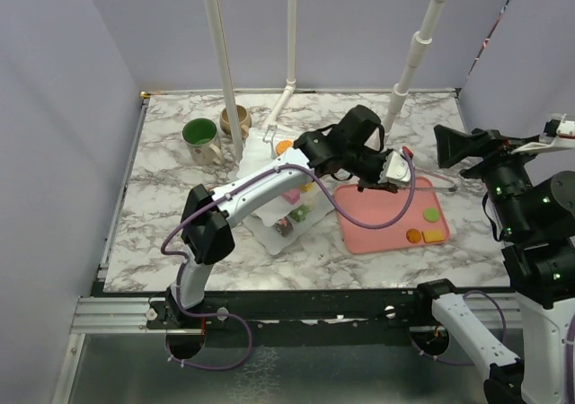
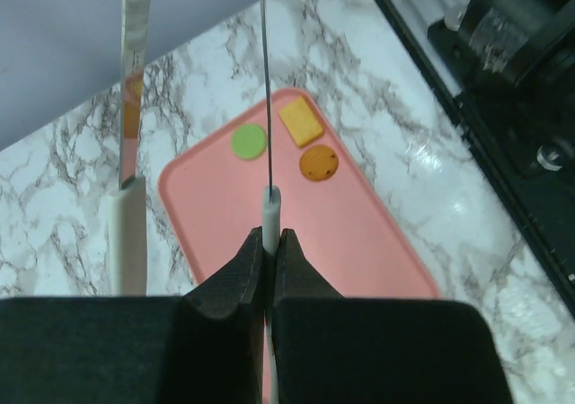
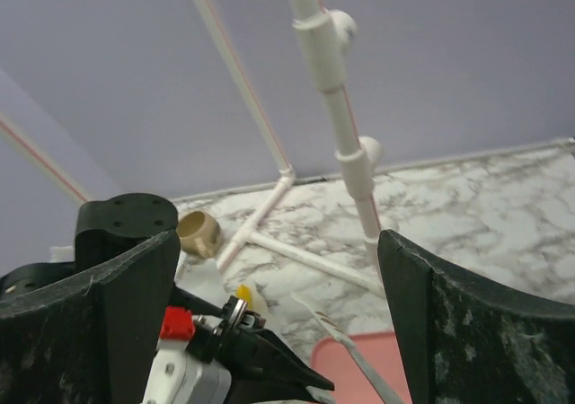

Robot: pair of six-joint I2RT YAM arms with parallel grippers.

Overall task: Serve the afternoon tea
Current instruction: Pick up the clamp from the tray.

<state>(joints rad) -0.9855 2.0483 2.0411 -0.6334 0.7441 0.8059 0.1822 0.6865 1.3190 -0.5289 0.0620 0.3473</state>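
Left arm [image 1: 260, 181] lies diagonally over the tiered stand [image 1: 262, 232] and closes off approach from above and from the left.

Left gripper [image 2: 269, 242], pinched on tongs [image 2: 128, 233], hangs over the pink tray [image 2: 225, 215]. Toy pieces [image 2: 301, 121] crowd one corner.

Rear: three white posts [image 1: 222, 63], with green-lined mug [image 1: 200, 136] and beige mug [image 1: 235, 119] beside the left one.

Passable: marble table [image 1: 171, 233] at front left, and the strip right of the tray.

Right gripper [image 1: 440, 146], jaws spread, seems raised above that strip; its height is hard to judge.

Robot lab cell.
Plain partition walls [image 1: 54, 108]; PVC pipe frame [image 1: 292, 36] at 12 o'clock; aluminium rail [image 1: 117, 314] at 6 o'clock.
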